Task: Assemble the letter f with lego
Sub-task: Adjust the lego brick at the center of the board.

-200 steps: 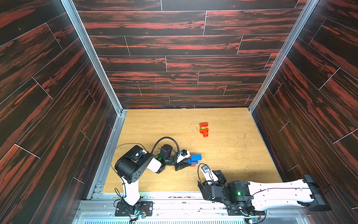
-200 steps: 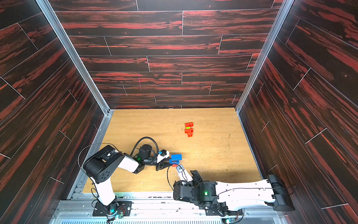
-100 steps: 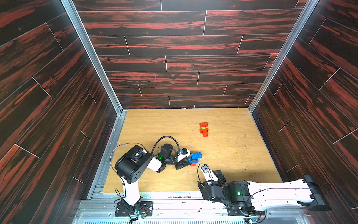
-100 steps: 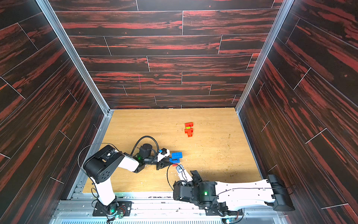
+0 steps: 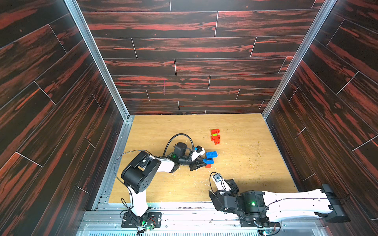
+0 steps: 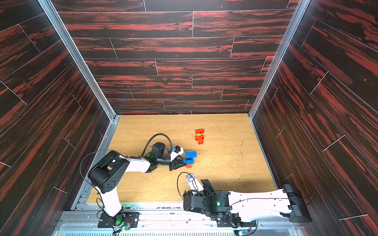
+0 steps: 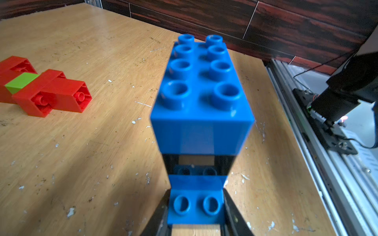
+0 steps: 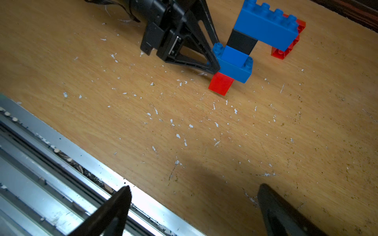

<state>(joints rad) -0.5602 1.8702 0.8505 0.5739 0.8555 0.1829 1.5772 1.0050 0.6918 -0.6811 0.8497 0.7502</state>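
Two jaws of the right gripper (image 8: 193, 196) are standing wide apart and empty, on the near side of the blue stack (image 8: 263, 30). At the stack, the left gripper (image 5: 203, 162) has just finished its closing and is clamping the lower blue brick (image 7: 195, 204), which is joining through a black brick (image 8: 242, 41) to the oblong blue brick (image 7: 201, 87), with a red brick (image 8: 221, 83) just beside it. That grip is already lifting the stack and carrying it toward the back. Beyond the stack, the red-and-green cluster (image 5: 215, 136) is lying unjoined, so the f is looking unfinished.
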